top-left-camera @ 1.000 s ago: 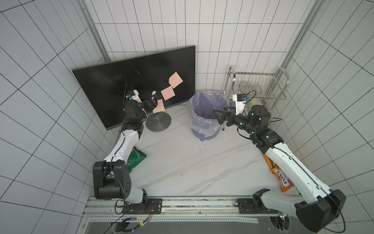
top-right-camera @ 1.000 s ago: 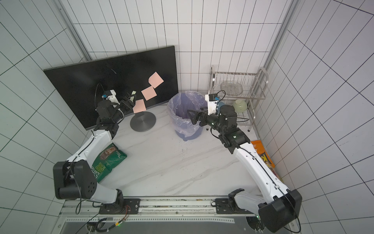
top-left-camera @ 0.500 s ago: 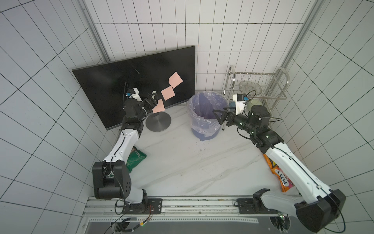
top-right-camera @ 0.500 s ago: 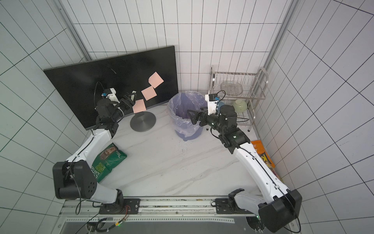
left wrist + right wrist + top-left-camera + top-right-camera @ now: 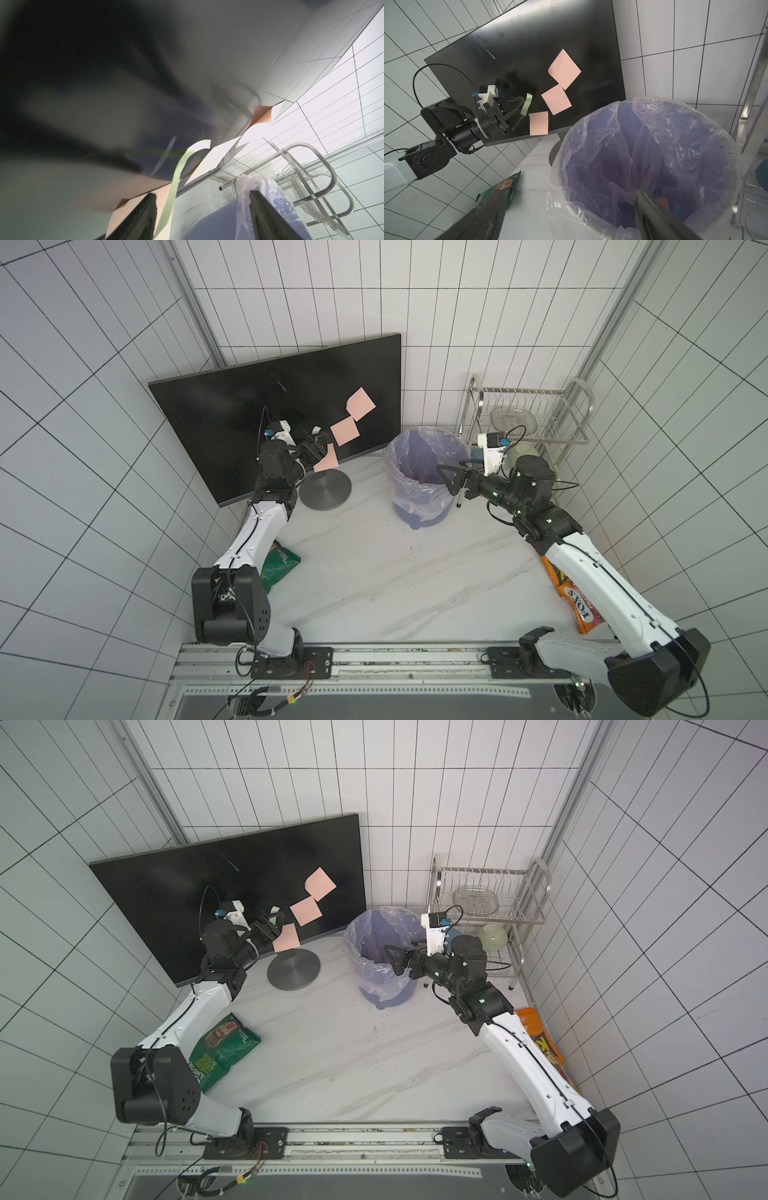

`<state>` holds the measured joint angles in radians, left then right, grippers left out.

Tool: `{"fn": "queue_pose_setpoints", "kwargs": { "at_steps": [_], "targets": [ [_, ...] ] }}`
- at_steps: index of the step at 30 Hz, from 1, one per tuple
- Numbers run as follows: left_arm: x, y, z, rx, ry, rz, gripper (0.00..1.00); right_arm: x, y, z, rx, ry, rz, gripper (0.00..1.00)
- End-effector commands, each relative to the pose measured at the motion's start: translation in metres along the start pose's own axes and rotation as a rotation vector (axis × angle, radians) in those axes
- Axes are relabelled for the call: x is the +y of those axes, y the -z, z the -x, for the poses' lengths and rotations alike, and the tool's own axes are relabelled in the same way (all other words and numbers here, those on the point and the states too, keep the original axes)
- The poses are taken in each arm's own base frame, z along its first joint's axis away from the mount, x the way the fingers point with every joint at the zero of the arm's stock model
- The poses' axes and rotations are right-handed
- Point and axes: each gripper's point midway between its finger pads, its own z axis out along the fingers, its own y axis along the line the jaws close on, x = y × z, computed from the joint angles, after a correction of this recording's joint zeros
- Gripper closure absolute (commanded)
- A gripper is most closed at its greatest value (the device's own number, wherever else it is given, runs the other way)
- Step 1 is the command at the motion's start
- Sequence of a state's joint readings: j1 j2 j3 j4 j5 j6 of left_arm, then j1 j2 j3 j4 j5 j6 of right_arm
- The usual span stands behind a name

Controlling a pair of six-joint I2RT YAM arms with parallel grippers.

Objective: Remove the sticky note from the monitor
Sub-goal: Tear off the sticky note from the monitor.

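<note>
The monitor (image 5: 249,406) stands at the back left on a round grey base (image 5: 326,491). Three pink sticky notes (image 5: 360,403) (image 5: 345,431) (image 5: 327,460) and a pale green sticky note (image 5: 527,104) are on its screen. My left gripper (image 5: 522,107) is open at the screen, and the curled green sticky note (image 5: 176,176) hangs between its jaws, close to one finger (image 5: 145,212). My right gripper (image 5: 445,481) is open over the rim of the lined purple bin (image 5: 419,506) and holds nothing.
A green snack bag (image 5: 278,568) lies by the left arm. An orange snack bag (image 5: 577,601) lies under the right arm. A metal dish rack (image 5: 532,418) with a pale bowl (image 5: 492,937) stands at the back right, to the right of the bin.
My left gripper has moved slightly forward along the screen toward the notes. The right arm has not moved.
</note>
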<state>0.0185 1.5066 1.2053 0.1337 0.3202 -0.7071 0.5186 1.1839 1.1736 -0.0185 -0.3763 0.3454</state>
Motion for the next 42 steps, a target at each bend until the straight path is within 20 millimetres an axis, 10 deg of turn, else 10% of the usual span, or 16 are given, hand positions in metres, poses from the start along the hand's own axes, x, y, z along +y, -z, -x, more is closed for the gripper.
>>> {"fn": "queue_pose_setpoints", "kwargs": {
  "at_steps": [1, 23, 42],
  "targets": [
    [0.002, 0.002, 0.007, -0.022, -0.010, 0.045, 0.38, 0.009, 0.002, 0.017, -0.052, 0.025, 0.019, 0.01],
    [0.004, 0.001, 0.008, -0.028, -0.024, 0.072, 0.99, 0.009, 0.001, 0.016, -0.050, 0.022, 0.023, 0.01],
    [-0.038, 0.021, -0.007, -0.018, -0.050, -0.001, 1.00, 0.011, 0.002, 0.021, -0.057, 0.022, 0.027, 0.01]
  ]
}}
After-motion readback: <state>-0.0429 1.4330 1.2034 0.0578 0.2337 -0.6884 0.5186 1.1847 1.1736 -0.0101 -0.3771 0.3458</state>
